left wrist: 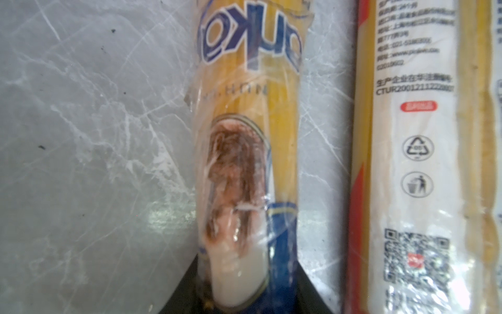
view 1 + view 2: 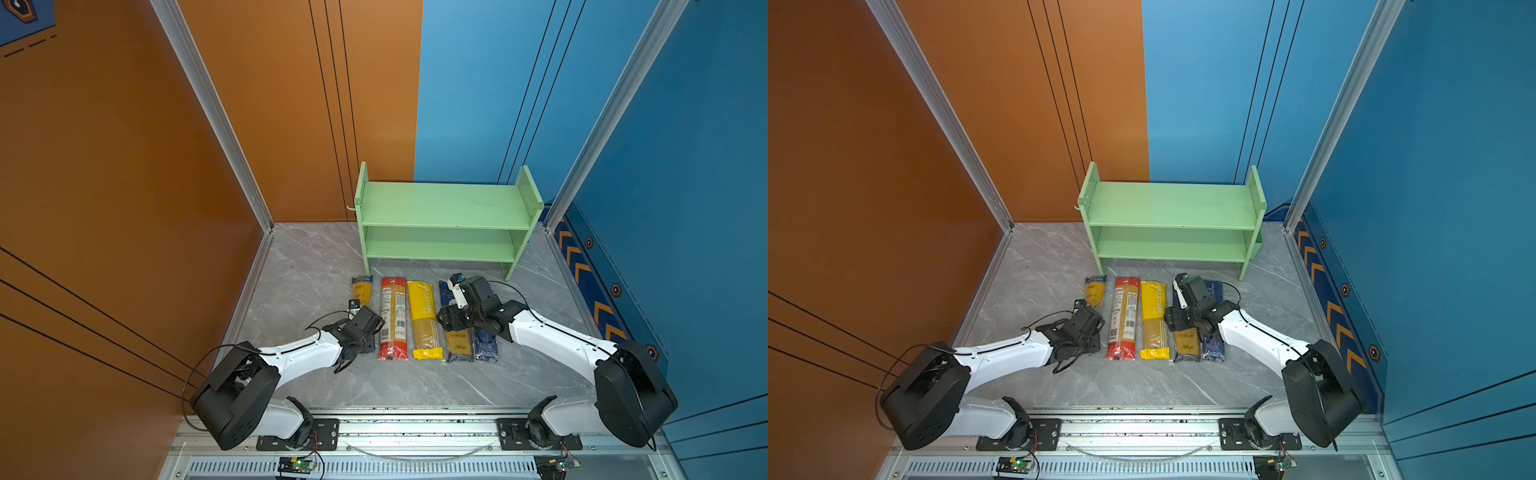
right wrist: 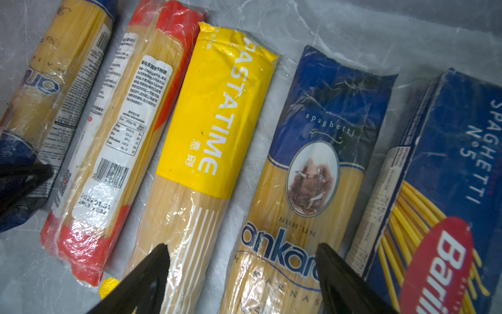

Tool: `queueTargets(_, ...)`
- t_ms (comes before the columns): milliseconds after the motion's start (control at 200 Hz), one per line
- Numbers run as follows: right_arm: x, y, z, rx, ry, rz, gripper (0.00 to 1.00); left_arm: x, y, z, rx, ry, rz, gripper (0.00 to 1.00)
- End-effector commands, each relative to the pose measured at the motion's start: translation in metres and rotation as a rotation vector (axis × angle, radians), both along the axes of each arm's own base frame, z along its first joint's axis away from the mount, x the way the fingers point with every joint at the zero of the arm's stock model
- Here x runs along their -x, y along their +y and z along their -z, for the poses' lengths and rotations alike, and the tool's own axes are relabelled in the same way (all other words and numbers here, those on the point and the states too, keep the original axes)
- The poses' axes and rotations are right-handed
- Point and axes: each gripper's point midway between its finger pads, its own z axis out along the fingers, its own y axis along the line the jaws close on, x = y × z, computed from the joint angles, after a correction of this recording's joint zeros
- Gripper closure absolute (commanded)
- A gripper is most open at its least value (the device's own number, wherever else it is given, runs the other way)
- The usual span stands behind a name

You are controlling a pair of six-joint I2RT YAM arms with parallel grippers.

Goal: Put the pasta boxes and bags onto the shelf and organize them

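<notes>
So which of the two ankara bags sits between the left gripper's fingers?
The leftmost ankara bag, beside the red-ended bag, pinched by the left gripper. The other ankara bag lies fourth along, by the open right gripper.

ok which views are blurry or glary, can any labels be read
Left wrist view: soft focus, the ankara bag smeared, glare streaks on its wrap. Right wrist view: sharp, the yellow bag reads PASTATIME. Both top views: evenly lit, the shelf crisp, labels mostly too small.
</notes>
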Motion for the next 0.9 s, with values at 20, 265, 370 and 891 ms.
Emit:
queueTargets(20, -0.005, 0.005, -0.007, -0.009, -0.018, -0.003, 0.17, 0.014, 0.003, 0.018, -0.004, 0.080, 0.025, 1.00)
queueTargets(265, -0.006, 0.009, -0.005, -0.018, -0.010, -0.010, 0.17, 0.012, 0.001, 0.010, 0.006, 0.071, 0.026, 1.00)
queueTargets(370, -0.008, 0.009, -0.006, -0.019, -0.012, -0.009, 0.17, 0.011, 0.001, 0.002, 0.005, 0.058, 0.031, 1.00)
queueTargets(891, -0.010, 0.014, -0.002, -0.015, 0.004, -0.023, 0.17, 0.013, 0.007, -0.024, 0.012, 0.022, 0.024, 1.00)
